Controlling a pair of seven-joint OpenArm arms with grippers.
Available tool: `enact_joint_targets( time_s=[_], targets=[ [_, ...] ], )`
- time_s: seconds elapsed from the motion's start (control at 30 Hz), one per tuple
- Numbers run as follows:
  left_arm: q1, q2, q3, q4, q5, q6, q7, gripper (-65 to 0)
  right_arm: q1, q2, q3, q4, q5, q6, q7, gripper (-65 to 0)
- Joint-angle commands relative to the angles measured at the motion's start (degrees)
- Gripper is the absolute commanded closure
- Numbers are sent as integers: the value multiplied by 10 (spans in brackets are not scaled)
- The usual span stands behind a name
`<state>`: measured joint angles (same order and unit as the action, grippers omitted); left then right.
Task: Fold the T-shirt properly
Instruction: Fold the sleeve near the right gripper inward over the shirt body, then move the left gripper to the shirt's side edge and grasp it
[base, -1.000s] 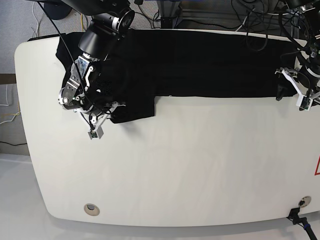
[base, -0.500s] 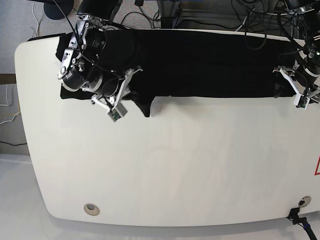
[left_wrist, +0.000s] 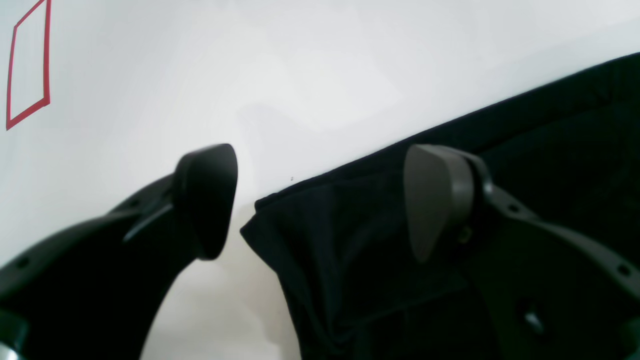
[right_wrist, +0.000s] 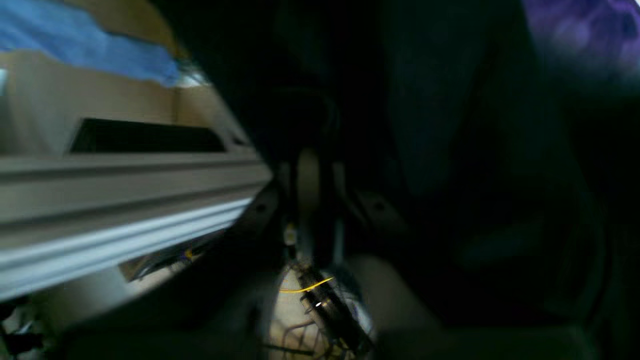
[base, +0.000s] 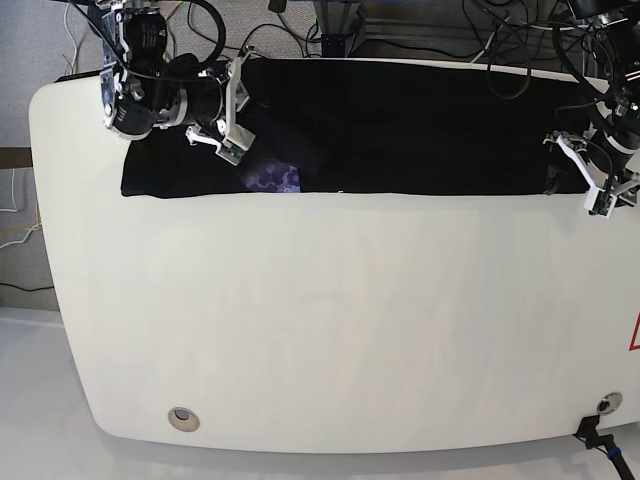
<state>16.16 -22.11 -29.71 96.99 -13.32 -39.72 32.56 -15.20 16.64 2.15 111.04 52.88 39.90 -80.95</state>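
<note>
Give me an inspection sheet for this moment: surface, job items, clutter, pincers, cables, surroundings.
Surface: white table, bare in front; red marking at its right edge.
Job's things: black T-shirt spread along the far edge; a purple print patch shows at its near hem.
Clutter: nothing seen.
Pincers: left pincer open, straddling the shirt's corner; right pincer raised over the shirt's other end, state unclear.
Cables: black cables behind the far edge.
Surroundings: grey floor, a white cable beside the table.
</note>
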Motion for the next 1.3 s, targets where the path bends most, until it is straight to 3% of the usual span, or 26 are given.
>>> enact_joint_targets(
  time_s=[0.0, 0.13, 0.2, 0.37, 0.57, 0.63, 0.7, 0.9, 0.97, 1.13, 1.27],
  targets=[
    [-4, -11, -4, 9, -6, 2, -12, -492, -8, 42, 1, 10, 67, 1, 9, -197],
    [-4, -11, -4, 9, -6, 2, -12, -492, -19, 65, 4, 9, 114, 1, 9, -502],
    [-4, -11, -4, 9, -7, 2, -12, -492, -18, 63, 13, 9, 120, 1, 9, -586],
    [16, -11, 15, 20, -10, -3, -12, -492, 14, 17, 135, -8, 114, 1, 9, -600],
    [64, -9, 15, 69, -10, -3, -12, -492, 50, -29, 199, -94, 106, 1, 9, -597],
    [67, -1, 13, 70, -11, -3, -12, -492, 49, -31, 199, -104, 106, 1, 9, -571],
    [68, 9, 12, 70, -11, -3, -12, -492, 45, -31, 197, -105, 106, 1, 9, -479],
    [85, 35, 12, 70, -8, -3, -12, -488, 29, -32, 196, -104, 107, 1, 10, 0],
    [90, 47, 12, 69, -6, -3, -12, -415, 25, -31, 196, -104, 107, 1, 10, 0],
    [93, 59, 15, 39, -5, -3, -12, -1, 15, -31, 195, -115, 105, 1, 10, 0],
    [88, 56, 17, -31, -5, -3, -13, 0, 14, -27, 194, -161, 68, 1, 12, 0]
  ],
)
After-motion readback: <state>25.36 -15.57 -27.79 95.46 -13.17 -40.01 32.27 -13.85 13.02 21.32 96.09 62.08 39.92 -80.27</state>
